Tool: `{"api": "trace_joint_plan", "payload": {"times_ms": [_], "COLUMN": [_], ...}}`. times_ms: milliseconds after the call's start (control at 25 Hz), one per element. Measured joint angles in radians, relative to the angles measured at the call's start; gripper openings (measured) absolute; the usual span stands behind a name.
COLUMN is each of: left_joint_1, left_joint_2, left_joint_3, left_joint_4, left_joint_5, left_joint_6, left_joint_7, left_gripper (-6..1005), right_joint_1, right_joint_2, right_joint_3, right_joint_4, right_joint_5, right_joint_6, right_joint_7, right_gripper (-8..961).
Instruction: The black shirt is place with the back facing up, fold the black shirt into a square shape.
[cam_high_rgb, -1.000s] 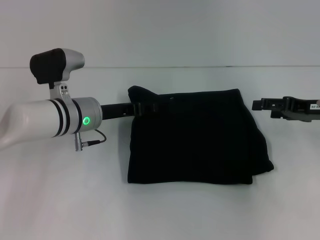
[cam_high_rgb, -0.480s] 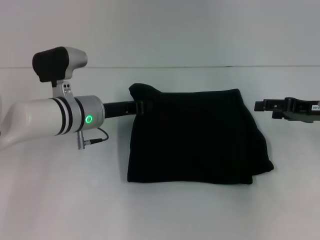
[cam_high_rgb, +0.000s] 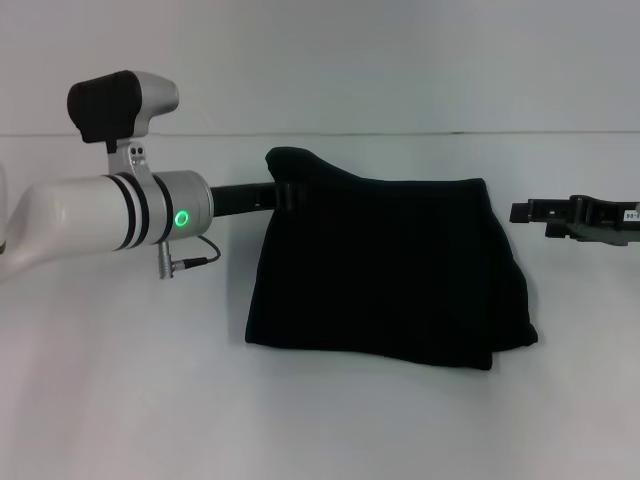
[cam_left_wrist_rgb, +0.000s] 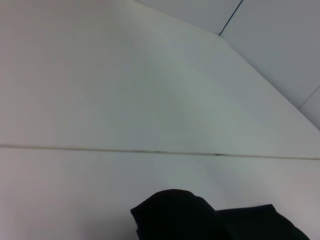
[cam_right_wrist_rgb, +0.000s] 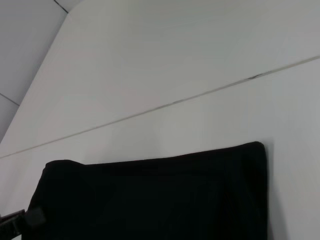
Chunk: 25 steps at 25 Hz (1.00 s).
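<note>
Black cloth, item one: the black shirt (cam_high_rgb: 385, 270) is lying folded into a rough rectangle on the white table (cam_high_rgb: 330, 420), a little right of centre, its near hem running slightly askew and a loose layer bulging out at the near right corner.

Item two, left side: the left gripper (cam_high_rgb: 285, 195) is reaching in from a white arm and pinching the far left corner of the shirt, which is bunching up into a raised peak there; its fingers are looking clamped on that cloth, though black on black is hiding their tips.

Item three, right side: the right gripper (cam_high_rgb: 525, 211) is hovering just beside the far right edge of the shirt, apart from it, holding nothing; its fingers are wide apart.

Item four, farthest: a seam line is crossing the table behind the shirt.

Risk, as judged: with only one corner gripped, any pull is likely dragging the whole stack sideways, skewing the edges; the loose right-hand layer could slide out and spoil the square.
</note>
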<state>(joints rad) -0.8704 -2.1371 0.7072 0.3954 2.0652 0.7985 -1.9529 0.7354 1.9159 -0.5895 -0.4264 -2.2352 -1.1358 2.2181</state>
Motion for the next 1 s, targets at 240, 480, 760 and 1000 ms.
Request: {"api": "trace_joint_plan", "payload": {"times_ms": [240,480,760,1000], "left_joint_1": [-0.002,0.019,0.119,0.16], "left_joint_2": [-0.001,-0.003,0.003,-0.009], "left_joint_3": [-0.006,-0.022,-0.072,-0.057], "left_joint_4": [-0.001,0.024,0.22,0.331], "left_joint_5": [0.0,-0.005,-0.006,-0.001], "left_joint_6": [-0.002,-0.073,0.111,0.551], "left_joint_7": [-0.005,-0.006,0.022,0.215], "left_gripper": [64,76,318,523], "right_joint_1": [-0.001,-0.002,-0.036,-0.079], "right_joint_2": [0.0,0.002,0.015,0.071], "right_joint_3": [-0.002,-0.003,0.014,0.006], "right_joint_4": [0.0,-0.011,-0.069,-0.217], "right_joint_5": [-0.003,-0.005,0.064,0.104], "right_joint_6": [0.0,-0.008,-0.09,-0.252], "right_joint_7": [0.0,-0.009,-0.157,-0.374], "right_gripper": [821,822,824,826]}}
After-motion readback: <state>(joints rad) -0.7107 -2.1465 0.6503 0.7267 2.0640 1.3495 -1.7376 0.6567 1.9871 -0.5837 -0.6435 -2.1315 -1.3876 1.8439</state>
